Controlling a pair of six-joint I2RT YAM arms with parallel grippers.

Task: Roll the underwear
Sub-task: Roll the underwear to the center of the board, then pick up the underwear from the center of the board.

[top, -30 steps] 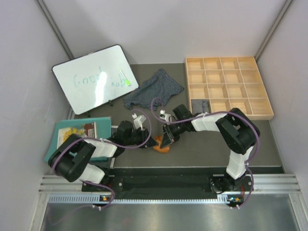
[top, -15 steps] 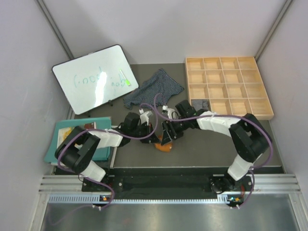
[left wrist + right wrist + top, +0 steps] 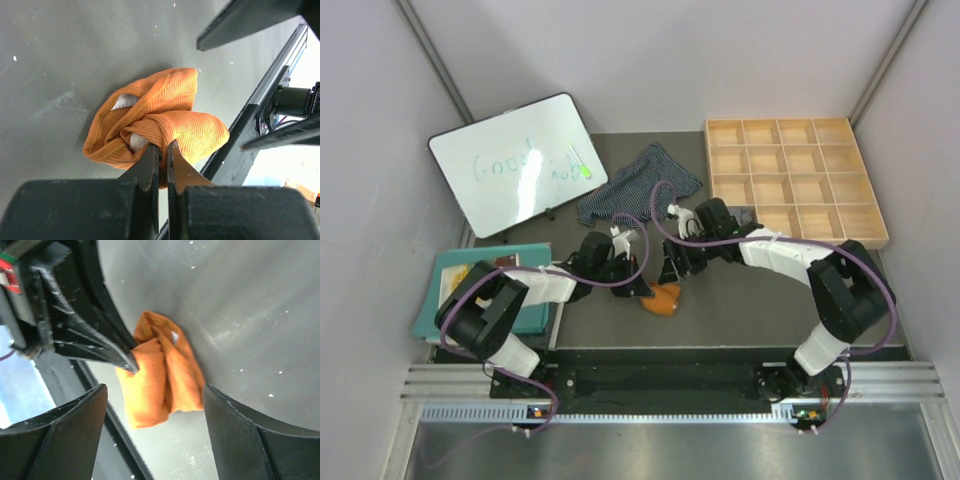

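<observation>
Left gripper (image 3: 162,150) pinches the bundled rust-orange pair (image 3: 165,100) by the near edge of the surface (image 3: 740,312). Right gripper (image 3: 155,392) stands wide open astride it.

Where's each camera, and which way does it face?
Top external: above and behind the bases, looking down at the table, left arm, right arm, whiteboard, wooden tray.
Left wrist: on the left arm, looking along its shut left gripper pinching the orange underwear.
Right wrist: on the right arm, looking down through its open right gripper at that bundle.
Shared: every view shows the orange underwear; right wrist also sees the left gripper.
</observation>
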